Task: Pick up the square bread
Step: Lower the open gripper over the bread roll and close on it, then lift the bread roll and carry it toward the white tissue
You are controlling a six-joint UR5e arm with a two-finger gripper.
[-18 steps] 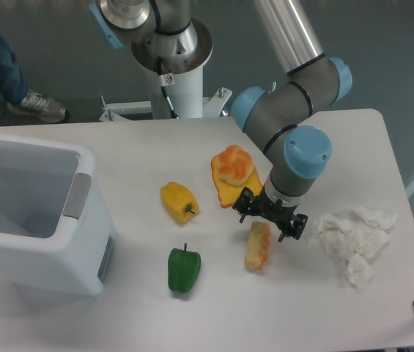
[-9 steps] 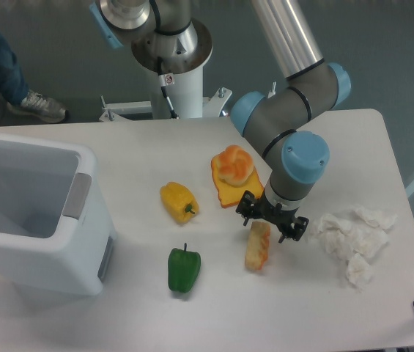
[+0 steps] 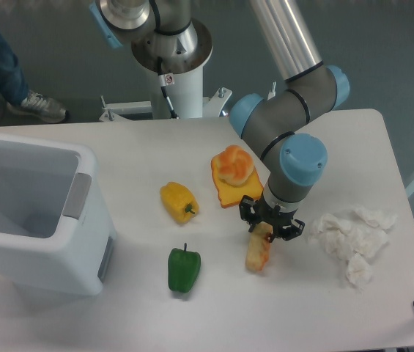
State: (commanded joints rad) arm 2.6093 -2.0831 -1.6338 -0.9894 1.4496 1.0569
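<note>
Two peppers [image 3: 178, 202] [image 3: 184, 269] — one yellow, one green, one square bread [image 3: 257, 251], one bun [image 3: 234, 166], one toast slice [image 3: 229, 193]

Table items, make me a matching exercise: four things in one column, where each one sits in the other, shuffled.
Things:
1. square bread
2. green pepper
3. round bun
4. white bin

Places:
A. on top of the flat orange toast slice
B. left end of the table
C. right under the gripper, between its fingers
D. near the front edge, below the yellow pepper

Pairs: 1-C, 2-D, 3-A, 4-B
</note>
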